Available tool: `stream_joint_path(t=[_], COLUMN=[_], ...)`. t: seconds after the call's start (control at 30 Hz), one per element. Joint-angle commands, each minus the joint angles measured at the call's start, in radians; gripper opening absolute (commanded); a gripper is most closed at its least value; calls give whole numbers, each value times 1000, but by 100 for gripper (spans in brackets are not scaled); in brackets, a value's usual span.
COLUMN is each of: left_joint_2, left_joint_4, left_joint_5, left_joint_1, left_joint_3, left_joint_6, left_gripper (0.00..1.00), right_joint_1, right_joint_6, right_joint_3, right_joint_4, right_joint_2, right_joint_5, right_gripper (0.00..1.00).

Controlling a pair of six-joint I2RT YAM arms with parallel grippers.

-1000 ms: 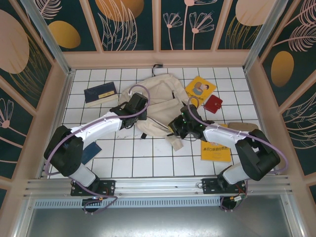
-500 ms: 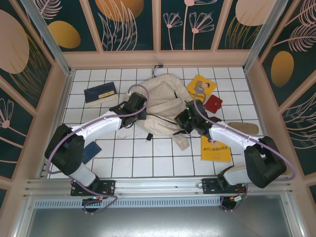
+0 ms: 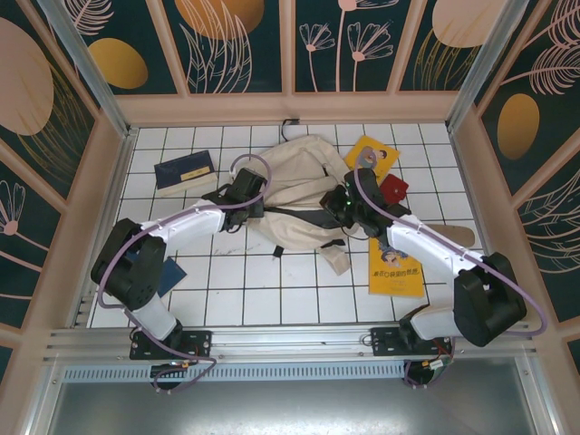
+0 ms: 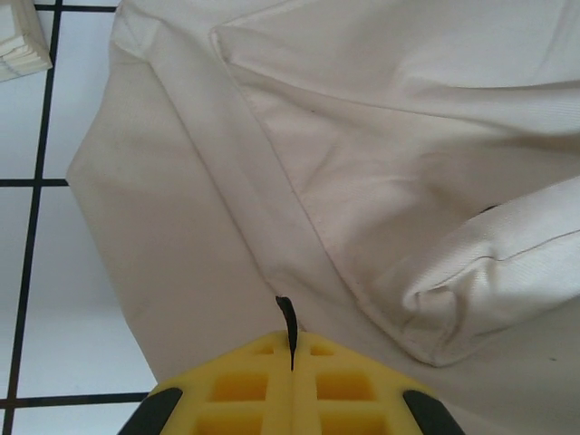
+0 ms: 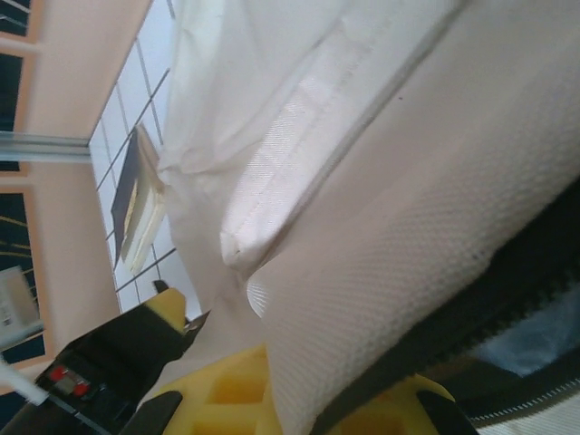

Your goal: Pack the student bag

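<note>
Left gripper (image 4: 292, 367) pinches the bag's (image 3: 299, 177) black tab (image 4: 287, 317); right gripper (image 5: 308, 399) clamps bag fabric. Navy book (image 3: 184, 172) lies left of the left fingers (image 4: 236, 390). Red wallet (image 3: 394, 188) sits just right of the right fingers (image 5: 227, 390).

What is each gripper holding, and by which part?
Both hold the student bag: left gripper pinches a small black tab on it; right gripper clamps the cream edge beside the zipper.
</note>
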Motion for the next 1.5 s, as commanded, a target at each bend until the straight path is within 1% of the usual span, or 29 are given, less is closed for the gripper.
stream_joint_path(t=[0.0, 0.17, 0.23, 0.4, 0.43, 0.47, 0.5, 0.6, 0.67, 0.7, 0.77, 0.87, 1.0, 1.07, 1.2, 1.33, 1.4, 1.47], left_joint_2=[25, 29, 63, 96, 104, 111, 115, 101, 66, 42, -15, -78, -157, -197, -278, -351, -375, -380], left_joint_4=[3, 35, 42, 50, 50, 43, 29, -29, -43, -51, -65, -89, -107, -120, -178, -251, -258, -231], left_joint_5=[-65, -29, -19, -11, -4, 5, 10, 12, 7, 3, -2, -6, -24, -18, -41, -117, -114, -84], left_joint_1=[45, 86, 97, 128, 137, 146, 157, 174, 179, 182, 194, 229, 302, 348, 419, 480, 512, 532], left_joint_3=[0, 17, 35, 98, 111, 128, 143, 181, 179, 175, 168, 148, 75, 11, -124, -244, -306, -352], left_joint_6=[2, 7, 14, 37, 37, 32, 22, -16, -33, -40, -50, -67, -105, -142, -227, -323, -362, -380], left_gripper=[0, 0, 0, 0, 0, 0, 5, 30, 50, 57, 66, 74, 86, 88, 92, 94, 95, 96], right_joint_1=[-20, -2, 32, 72, 76, 79, 83, 82, 81, 81, 81, 77, 63, 58, 51, 47, 45, 45], right_joint_6=[-82, -81, -60, 6, 12, 17, 18, 4, -21, -39, -85, -165, -252, -283, -304, -311, -316, -320], right_joint_3=[50, 96, 109, 147, 156, 166, 172, 168, 158, 148, 127, 94, 61, 49, 43, 62, 77, 86], right_joint_4=[72, 106, 128, 161, 159, 151, 146, 111, 88, 76, 50, 21, 0, 0, 14, 26, 22, 20], right_joint_2=[14, 91, 126, 215, 227, 238, 244, 224, 189, 164, 113, 41, -13, -21, -13, 26, 47, 64], right_joint_5=[-9, -97, -124, -146, -143, -137, -131, -96, -70, -52, -10, 52, 82, 80, 59, 27, 14, 4], right_gripper=[0, 0, 0, 0, 3, 9, 17, 42, 53, 56, 64, 71, 79, 83, 85, 86, 86, 86])
